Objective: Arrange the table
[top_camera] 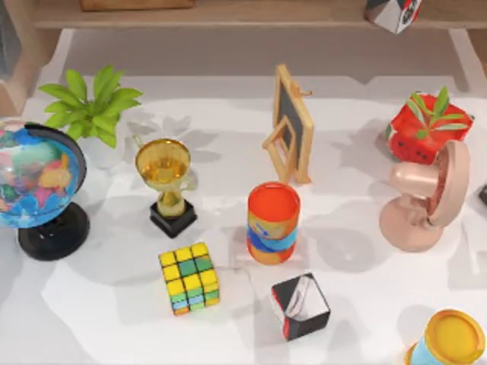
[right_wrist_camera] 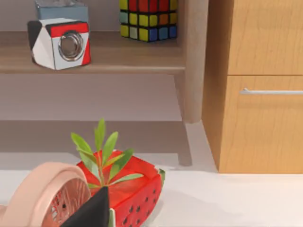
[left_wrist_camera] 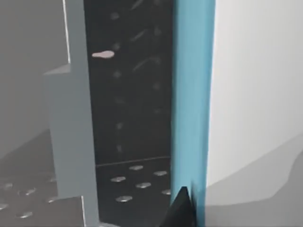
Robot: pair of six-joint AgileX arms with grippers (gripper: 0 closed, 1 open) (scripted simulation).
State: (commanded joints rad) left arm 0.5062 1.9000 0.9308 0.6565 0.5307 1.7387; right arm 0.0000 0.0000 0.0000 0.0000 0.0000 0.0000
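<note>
Jaw state on either arm: cannot tell, only a dark tip (right_wrist_camera: pixel 92 213) at the edge of the right wrist view and another (left_wrist_camera: pixel 180 210) in the left wrist view. Nothing seen held.

Just past the right tip: pink desk fan (right_wrist_camera: pixel 49 196), touching or nearly touching a watermelon-patterned planter (right_wrist_camera: pixel 128 189) with green leaves. Beyond, a wooden shelf (right_wrist_camera: pixel 94 59) carrying a red, white and black cube (right_wrist_camera: pixel 59 43) and a colour-puzzle cube (right_wrist_camera: pixel 149 20); wooden cabinet (right_wrist_camera: pixel 262 85) beside it.

Past the left tip: a blue vertical strip (left_wrist_camera: pixel 191 94) between a dark perforated panel (left_wrist_camera: pixel 130 94) and a pale surface.

From above, white worktop (top_camera: pixel 114 319) spread across the scene, bearing: globe (top_camera: pixel 34 179) at left, leafy potted plant (top_camera: pixel 91 110) behind it, gold trophy (top_camera: pixel 163 182), puzzle cube (top_camera: pixel 189 277), orange cylinder (top_camera: pixel 272 222) at centre, small easel chalkboard (top_camera: pixel 291 125) behind it, black-and-red cube (top_camera: pixel 300 306) in front, fan (top_camera: pixel 426 201) and planter (top_camera: pixel 426 125) at right, yellow-topped cylinder (top_camera: pixel 453 338) at the near right corner.
</note>
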